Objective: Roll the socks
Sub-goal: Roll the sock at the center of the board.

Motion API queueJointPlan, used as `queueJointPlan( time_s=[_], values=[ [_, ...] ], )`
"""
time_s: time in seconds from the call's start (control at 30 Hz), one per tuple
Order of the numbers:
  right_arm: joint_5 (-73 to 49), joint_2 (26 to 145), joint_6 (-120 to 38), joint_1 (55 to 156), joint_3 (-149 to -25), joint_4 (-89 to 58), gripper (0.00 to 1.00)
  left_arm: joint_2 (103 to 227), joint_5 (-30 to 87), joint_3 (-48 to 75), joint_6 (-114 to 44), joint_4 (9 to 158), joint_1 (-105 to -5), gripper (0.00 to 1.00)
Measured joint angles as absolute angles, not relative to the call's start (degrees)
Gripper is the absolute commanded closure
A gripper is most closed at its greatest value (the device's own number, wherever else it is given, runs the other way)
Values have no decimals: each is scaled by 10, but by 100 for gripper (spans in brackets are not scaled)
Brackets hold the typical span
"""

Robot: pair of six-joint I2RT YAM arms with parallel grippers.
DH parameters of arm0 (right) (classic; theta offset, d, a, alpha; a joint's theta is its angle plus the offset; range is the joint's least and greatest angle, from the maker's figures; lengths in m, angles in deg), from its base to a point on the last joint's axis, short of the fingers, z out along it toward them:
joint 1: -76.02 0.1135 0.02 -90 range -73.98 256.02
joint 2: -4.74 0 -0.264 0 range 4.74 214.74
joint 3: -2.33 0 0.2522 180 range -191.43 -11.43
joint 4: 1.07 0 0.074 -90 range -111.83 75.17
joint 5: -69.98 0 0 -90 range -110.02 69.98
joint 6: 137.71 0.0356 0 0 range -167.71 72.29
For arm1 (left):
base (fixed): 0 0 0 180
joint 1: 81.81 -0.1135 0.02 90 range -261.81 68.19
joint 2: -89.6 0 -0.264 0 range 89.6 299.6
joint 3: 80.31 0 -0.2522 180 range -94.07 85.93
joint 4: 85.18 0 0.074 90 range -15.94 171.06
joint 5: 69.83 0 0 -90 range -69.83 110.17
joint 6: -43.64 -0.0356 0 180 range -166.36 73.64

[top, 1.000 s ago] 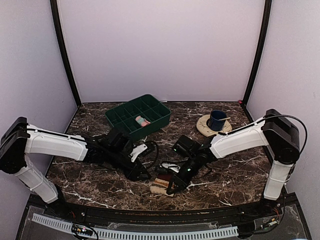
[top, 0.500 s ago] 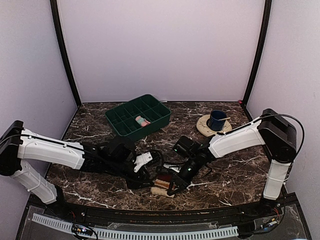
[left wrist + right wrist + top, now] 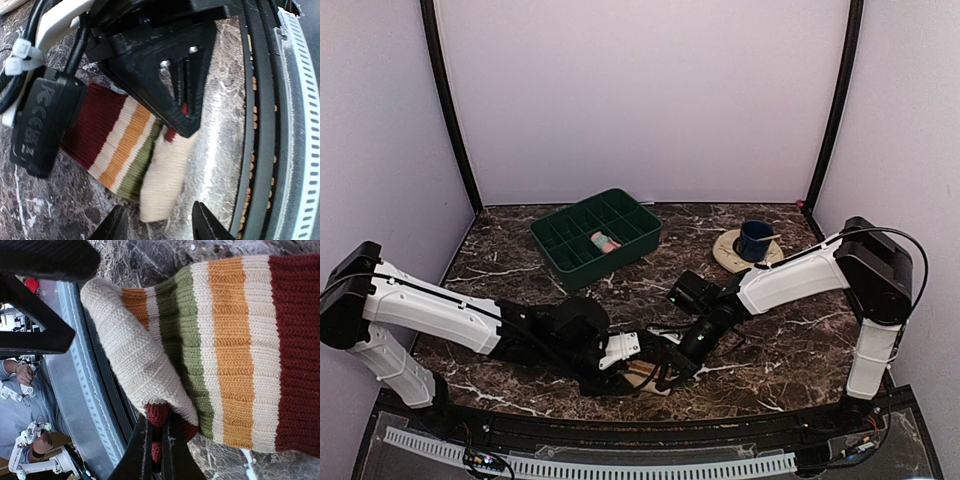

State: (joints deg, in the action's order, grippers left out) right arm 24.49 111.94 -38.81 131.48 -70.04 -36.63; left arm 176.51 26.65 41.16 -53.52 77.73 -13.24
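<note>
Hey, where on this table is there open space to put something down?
Bare marble table lies between the green tray and the blue mug, and again at front right, between the right forearm and the near edge. Crowded: front centre, where the left gripper and right gripper meet at the striped sock.

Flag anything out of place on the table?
Nothing spilled or damaged. The striped sock lies half-rolled at the table's near edge, right fingers pinching its maroon tip; the pink sock sits apart in the green tray.
</note>
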Motion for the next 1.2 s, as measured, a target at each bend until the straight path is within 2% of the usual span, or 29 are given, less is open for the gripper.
queueJointPlan(
  time_s=[0.4,0.6,1.03,1.1,1.2],
  values=[
    [252,1120,-386,1315,-700,-370,100,1810,252,379,-567,784,-128,55],
    [255,1120,-385,1315,-695,-367,100,1812,266,377,-569,783,-127,64],
    [265,1120,-381,1313,-687,-363,100,1837,299,372,-571,780,-124,65],
    [265,1120,-381,1313,-687,-363,100,1839,302,372,-571,780,-123,67],
    [265,1120,-381,1313,-687,-363,100,1843,305,369,-571,779,-122,76]
  ],
)
